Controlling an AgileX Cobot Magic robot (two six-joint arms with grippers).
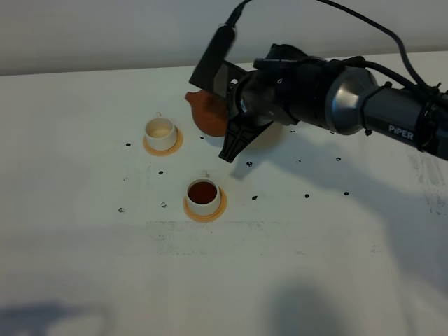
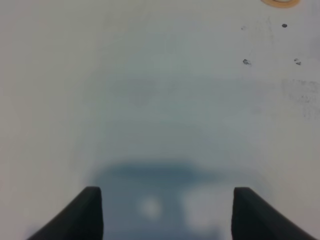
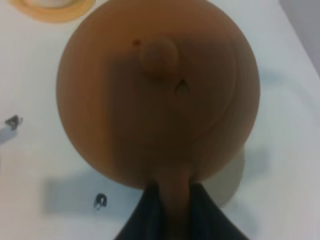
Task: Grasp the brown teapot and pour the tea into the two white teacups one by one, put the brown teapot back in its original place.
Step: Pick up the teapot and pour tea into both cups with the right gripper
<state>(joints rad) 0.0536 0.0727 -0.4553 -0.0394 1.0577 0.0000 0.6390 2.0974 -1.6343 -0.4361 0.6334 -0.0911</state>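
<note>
My right gripper [image 1: 225,124] is shut on the loop handle of the brown teapot [image 1: 206,112], whose spout points toward the far white teacup [image 1: 160,131]. That cup stands on its orange-tan coaster and shows a pale inside. The near white teacup [image 1: 204,195] on its coaster holds dark tea. In the right wrist view the teapot [image 3: 155,85] fills the frame, with its handle between my fingers [image 3: 145,215]. The cream saucer [image 3: 232,182] peeks out beside it and also shows in the high view [image 1: 274,134]. My left gripper [image 2: 165,215] is open and empty over bare table.
The white table [image 1: 315,266] carries small black marks around the cups. A white wall [image 1: 105,28] runs along the back. The right arm [image 1: 378,112] reaches in from the right. A coaster edge [image 2: 280,2] shows in the left wrist view.
</note>
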